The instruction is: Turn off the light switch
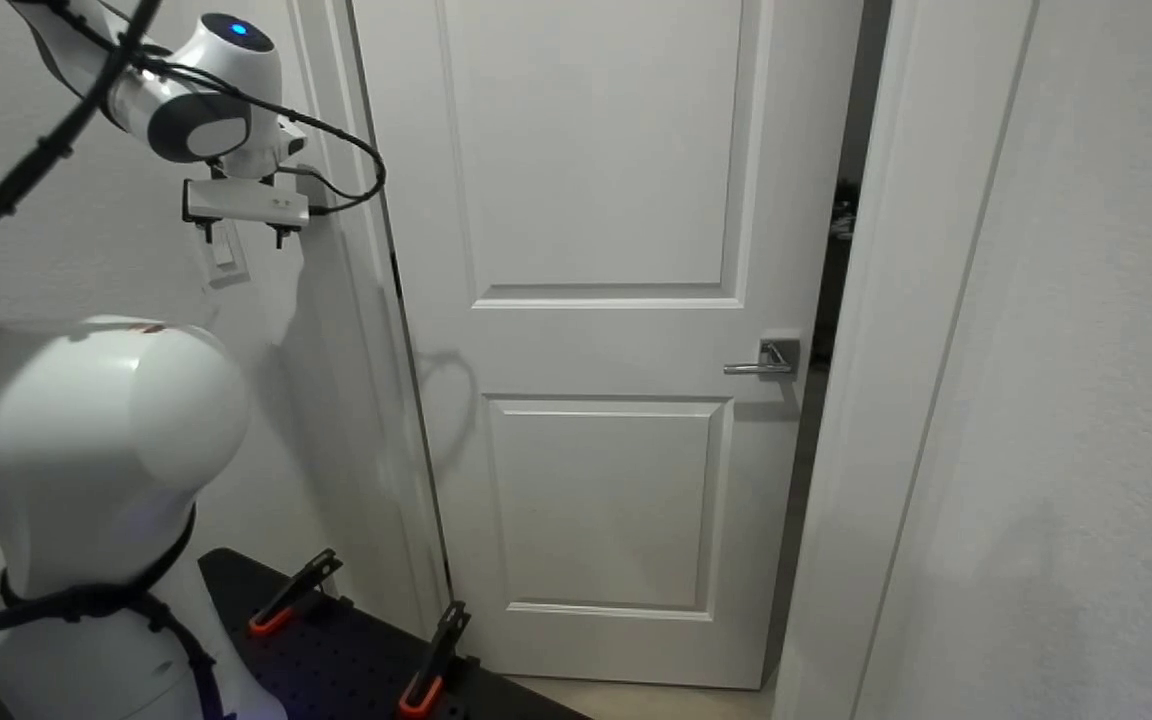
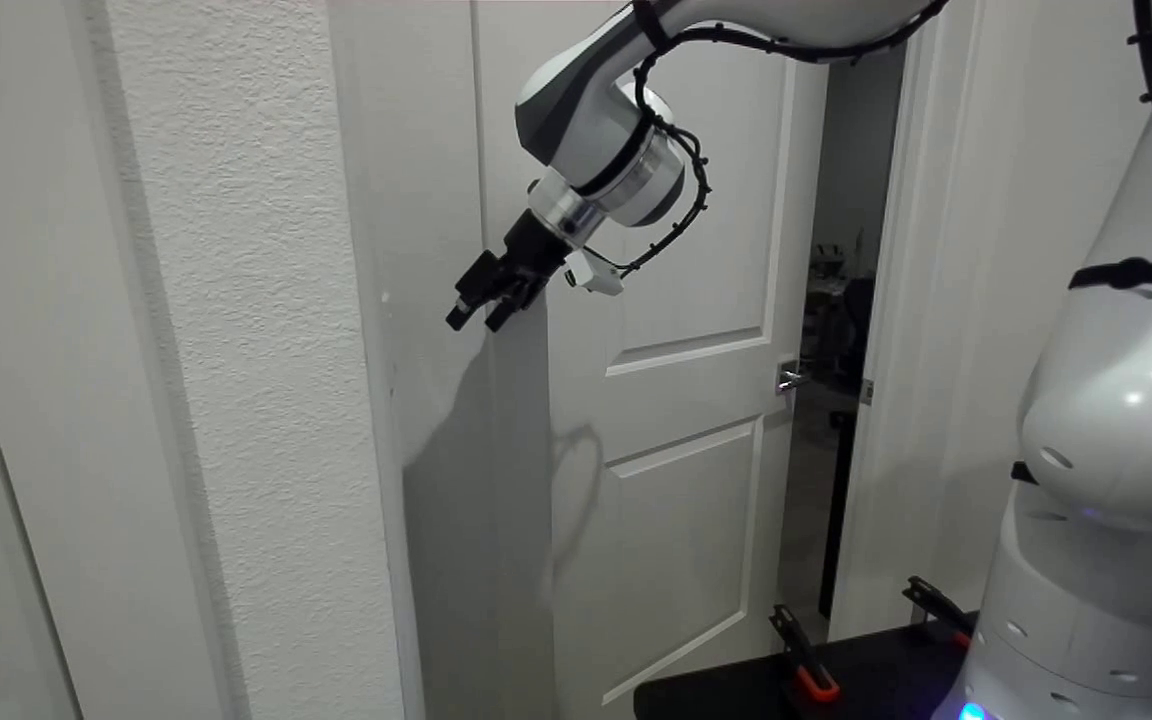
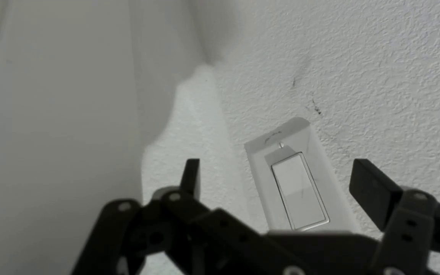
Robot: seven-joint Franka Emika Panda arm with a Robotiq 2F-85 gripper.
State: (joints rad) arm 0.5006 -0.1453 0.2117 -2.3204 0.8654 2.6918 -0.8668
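The switch (image 3: 298, 181), a white plate with a flat rocker (image 3: 302, 196), sits on the wall (image 3: 403, 68) beside the door (image 1: 606, 350), on the side away from the handle (image 1: 761, 367). The arm (image 2: 601, 125) slants down toward it, and the fingers (image 3: 374, 193) stand wide apart with nothing held. In the wrist view the switch appears in the gap between them, nearer one finger than the other; it seems to lie beyond the tips, though I cannot gauge the depth between. Its long axis crosses the line joining the fingertips, leaning somewhat from square. In an exterior view the switch (image 1: 224, 252) stands roughly upright, its upper end lost behind the end of the arm, its lower end clear of the fingers.

The coming move likely turns on this straddle. A straight advance would probably carry a tip to the wall on either side of the rocker; to press it, I judge that the fingers must draw together or one of them must shift sideways over it. Which half of the rocker gives the off position I cannot read from where I stand, nor whether a tip touches the wall.
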